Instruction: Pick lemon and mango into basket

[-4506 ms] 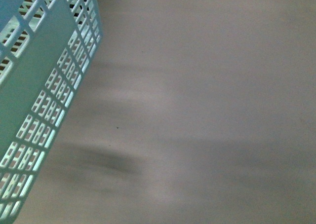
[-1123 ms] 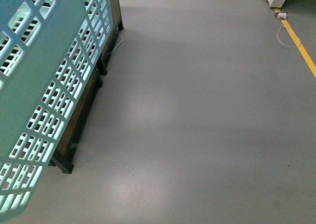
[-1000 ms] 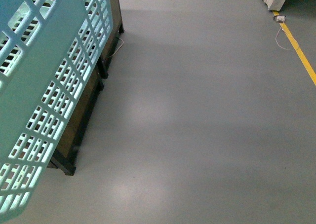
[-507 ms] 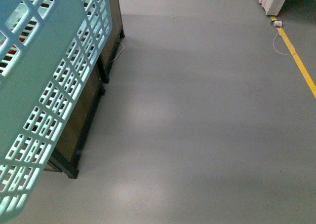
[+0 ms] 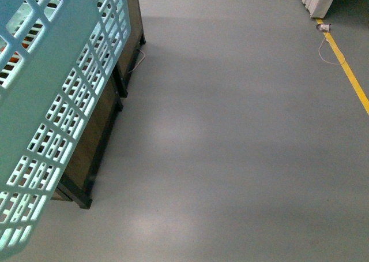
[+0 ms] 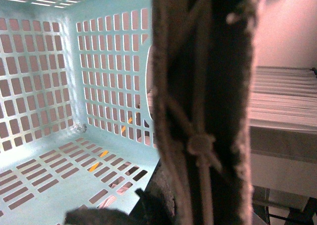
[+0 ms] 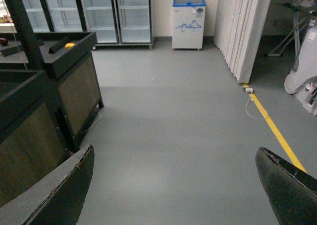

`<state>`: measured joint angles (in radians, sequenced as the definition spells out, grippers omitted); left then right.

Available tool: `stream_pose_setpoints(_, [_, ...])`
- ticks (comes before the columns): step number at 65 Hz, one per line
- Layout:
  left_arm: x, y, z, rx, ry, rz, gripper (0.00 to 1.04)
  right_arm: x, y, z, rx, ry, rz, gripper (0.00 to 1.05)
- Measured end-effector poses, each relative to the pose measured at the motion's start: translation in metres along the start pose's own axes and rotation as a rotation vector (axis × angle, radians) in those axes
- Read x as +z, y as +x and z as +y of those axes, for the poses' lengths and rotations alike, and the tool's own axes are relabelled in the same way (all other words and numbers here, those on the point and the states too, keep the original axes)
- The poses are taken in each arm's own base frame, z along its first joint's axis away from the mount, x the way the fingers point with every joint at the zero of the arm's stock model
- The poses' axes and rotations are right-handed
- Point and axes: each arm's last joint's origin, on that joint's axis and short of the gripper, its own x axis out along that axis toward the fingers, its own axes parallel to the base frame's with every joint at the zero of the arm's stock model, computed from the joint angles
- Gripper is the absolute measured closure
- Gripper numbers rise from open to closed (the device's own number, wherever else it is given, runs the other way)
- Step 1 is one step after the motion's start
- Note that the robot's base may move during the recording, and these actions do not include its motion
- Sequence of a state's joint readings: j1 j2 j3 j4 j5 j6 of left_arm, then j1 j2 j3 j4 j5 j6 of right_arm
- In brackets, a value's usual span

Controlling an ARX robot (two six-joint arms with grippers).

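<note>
The floor [image 5: 242, 135] is smooth, grey and faintly glossy, with a yellow line [image 5: 349, 77] along its right side and a thin white cable [image 5: 328, 48] looping beside it. The basket [image 5: 52, 112] sits tilted and close to the camera at the left of the front view, its lattice wall in front of a dark stand [image 5: 98, 141] on black legs. In the left wrist view its brown handle [image 6: 203, 86] fills the foreground, blurred, with moulded ribs crossing on it. Of the left gripper [image 6: 99, 217] only a dark blur shows, but it is clamped on the basket's handle. The right gripper [image 7: 173, 195] is spread wide over the floor, nothing between its fingers [image 7: 59, 195]. Beyond it stand glass-door fridges [image 7: 84, 12], a small white freezer [image 7: 188, 22] and a white folding screen [image 7: 245, 31]. A yellow fruit [image 7: 70, 45] lies on a farther stand, too small to tell lemon from mango.
</note>
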<state>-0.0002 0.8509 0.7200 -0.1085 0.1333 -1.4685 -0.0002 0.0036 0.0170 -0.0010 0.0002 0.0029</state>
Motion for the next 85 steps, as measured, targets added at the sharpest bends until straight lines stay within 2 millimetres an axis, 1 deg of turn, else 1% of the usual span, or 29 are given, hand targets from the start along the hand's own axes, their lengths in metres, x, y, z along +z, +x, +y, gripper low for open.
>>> stream_pose_setpoints(53, [0.0, 0.0, 0.0, 0.0, -0.003, 0.0, 1.01, 0.0, 0.0, -0.0001, -0.003, 0.0, 0.0, 0.09])
stream_pose_setpoints(64, [-0.0021, 0.0001, -0.0004, -0.003, -0.013, 0.031, 1.01, 0.0, 0.0, -0.0001, -0.003, 0.0, 0.0, 0.09])
stream_pose_setpoints(85, [-0.0009, -0.0002, -0.0006, -0.004, -0.008, 0.003, 1.01, -0.0001, 0.0, 0.0, 0.0, 0.0, 0.001, 0.09])
